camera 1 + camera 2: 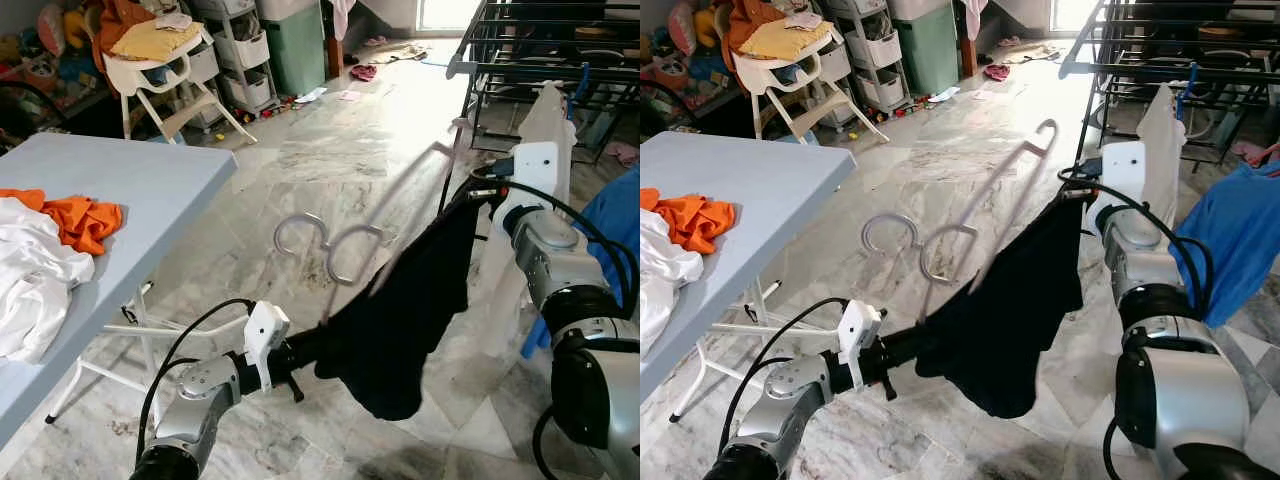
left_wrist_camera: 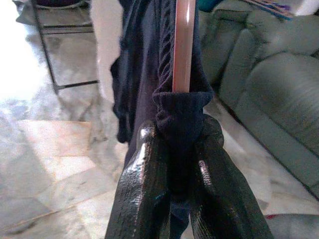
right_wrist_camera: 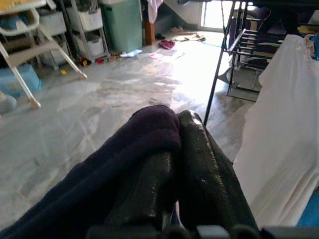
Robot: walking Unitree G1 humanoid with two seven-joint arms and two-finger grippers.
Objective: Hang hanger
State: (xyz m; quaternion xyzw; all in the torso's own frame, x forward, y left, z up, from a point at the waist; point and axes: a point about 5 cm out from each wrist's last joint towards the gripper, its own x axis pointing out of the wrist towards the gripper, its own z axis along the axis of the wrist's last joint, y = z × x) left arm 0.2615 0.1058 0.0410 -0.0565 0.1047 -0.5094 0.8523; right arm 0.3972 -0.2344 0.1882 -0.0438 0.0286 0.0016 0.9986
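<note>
I hold a dark navy garment point(image 1: 400, 320) stretched in the air between my two arms, above the marble floor point(image 1: 330, 180). My left gripper point(image 2: 174, 164) is pinched tight on one end of it: in the left wrist view the two black fingers point(image 2: 142, 189) squeeze a bunched fold of the cloth, and a pink hanger point(image 2: 183, 45) bar runs out of that fold, straight away from the fingers. My right gripper point(image 3: 174, 149) is closed on the other end of the garment, the dark cloth wrapped over one finger and pressed against the other.

From my head camera the hanger point(image 1: 970, 210) shows as a pale, thin frame rising at a slant out of the garment, its hook point(image 1: 1045, 135) pointing left, away from the black drying rack point(image 1: 540, 50) that stands on the far right. The hanger is in the air, well apart from the rack's bars. A white cloth point(image 1: 1160, 130) hangs on the rack just behind my right arm, and a blue one point(image 1: 1235, 230) beside it.

On my left stands a pale blue counter point(image 1: 120, 180) carrying an orange cloth point(image 1: 80, 218) and a white cloth point(image 1: 25, 280), touching each other.
</note>
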